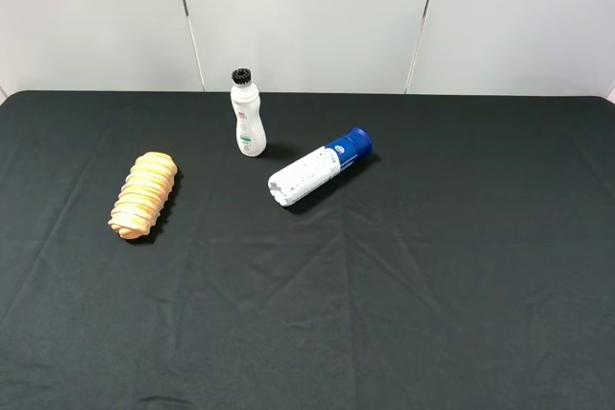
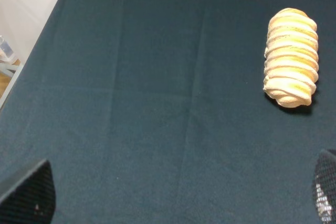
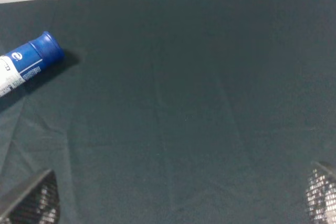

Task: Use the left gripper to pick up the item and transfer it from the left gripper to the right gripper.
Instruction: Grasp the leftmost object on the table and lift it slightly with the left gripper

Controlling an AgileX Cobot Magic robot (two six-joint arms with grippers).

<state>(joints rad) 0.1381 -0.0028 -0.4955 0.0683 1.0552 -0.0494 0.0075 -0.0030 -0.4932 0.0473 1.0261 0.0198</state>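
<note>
The item is a golden-tan ridged loaf (image 1: pixel 143 195) lying on the black table cloth at the left; it also shows in the left wrist view (image 2: pixel 291 57). Neither arm shows in the high view. In the left wrist view only the tips of the left gripper's fingers (image 2: pixel 29 192) show at the frame corners, wide apart, with nothing between them; the left gripper (image 2: pixel 178 200) is well short of the loaf. In the right wrist view the right gripper (image 3: pixel 178 198) is likewise open and empty over bare cloth, its fingertips (image 3: pixel 34 198) at the corners.
A white black-capped bottle (image 1: pixel 247 114) stands upright at the back centre. A white-and-blue bottle (image 1: pixel 320 166) lies on its side right of it, its blue end in the right wrist view (image 3: pixel 32 61). The table's left edge (image 2: pixel 31 51) shows in the left wrist view.
</note>
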